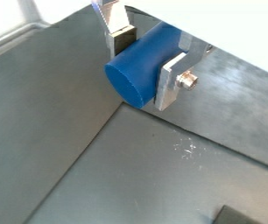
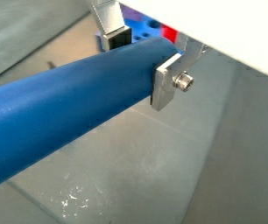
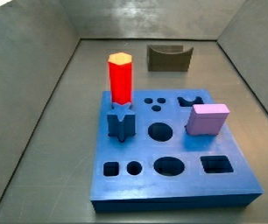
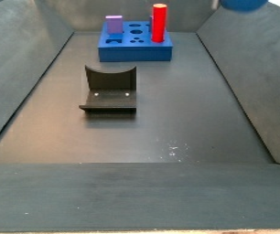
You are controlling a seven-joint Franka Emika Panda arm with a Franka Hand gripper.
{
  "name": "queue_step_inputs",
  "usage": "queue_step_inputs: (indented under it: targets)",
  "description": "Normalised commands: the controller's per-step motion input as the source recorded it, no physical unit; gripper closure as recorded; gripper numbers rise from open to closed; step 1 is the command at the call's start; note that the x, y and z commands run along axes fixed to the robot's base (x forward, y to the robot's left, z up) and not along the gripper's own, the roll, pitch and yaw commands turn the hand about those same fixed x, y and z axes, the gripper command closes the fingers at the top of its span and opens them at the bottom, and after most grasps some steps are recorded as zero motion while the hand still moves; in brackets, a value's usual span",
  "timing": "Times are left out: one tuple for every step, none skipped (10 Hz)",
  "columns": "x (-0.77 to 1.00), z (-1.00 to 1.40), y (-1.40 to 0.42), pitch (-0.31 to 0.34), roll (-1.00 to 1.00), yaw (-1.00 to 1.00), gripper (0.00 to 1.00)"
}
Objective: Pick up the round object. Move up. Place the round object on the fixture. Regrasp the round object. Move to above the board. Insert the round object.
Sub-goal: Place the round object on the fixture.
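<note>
Gripper (image 1: 144, 63): raised high above the grey floor (image 1: 89, 166), its jaws closed across the round object (image 1: 143, 70), a smooth dark blue cylinder held crosswise between the silver finger plates (image 1: 172, 80); in a wrist view the cylinder (image 2: 67, 109) runs long and level out from the gripper (image 2: 143, 59), and its flat round end faces the camera in a wrist view. In a side view only a blue tip of the round object (image 4: 242, 4) shows at the upper edge of the picture, well above and apart from everything on the floor; the gripper itself is cut off there. Fixture (image 4: 110, 90): dark olive-brown cradle with a curved notch, standing on the floor, empty, seen in both side views (image 3: 169, 57), well apart from the board. Board (image 3: 172, 171): thick blue block with round, square, star and slot holes, resting on the floor; also visible far back in a side view (image 4: 133, 46). Red hexagonal peg (image 3: 120, 80): upright in the board. Short dark blue star-shaped peg (image 3: 120, 122): upright in the board, just in front of the red peg. Pink cube (image 3: 208, 120): seated on the board near its right edge.
</note>
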Motion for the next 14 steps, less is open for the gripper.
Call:
queue_step_inputs:
  targets:
    - [1.0,0.25,-0.29,0.235,-0.05,0.9,1.0]
    - [1.0,0.23,-0.27,0.209,-0.04,0.65,1.0]
    - [1.0,0.22,-0.25,0.181,-0.04,0.44,1.0]
    - [1.0,0.2,-0.23,0.152,-0.05,0.25,1.0]
    - [1.0,0.19,-0.21,0.14,-0.05,0.15,1.0]
    - [1.0,0.17,-0.19,0.134,-0.05,0.09,1.0]
    - [1.0,-0.5,-0.39,-0.035,-1.0,0.01,1.0]
    - [1.0,-0.52,-0.38,-0.034,-1.0,0.0,1.0]
    - [1.0,-0.48,-0.31,-0.042,-1.0,-0.01,1.0]
    - [1.0,-0.42,-0.29,-0.04,-1.0,-0.01,1.0]
    - [1.0,-0.38,-0.25,-0.037,-1.0,-0.01,1.0]
    - [1.0,-0.36,-0.23,-0.036,-1.0,-0.01,1.0]
    - [1.0,-0.31,-0.18,-0.033,-1.0,-0.01,1.0]
    - [1.0,-0.27,-0.16,-0.024,-1.0,-0.02,1.0]
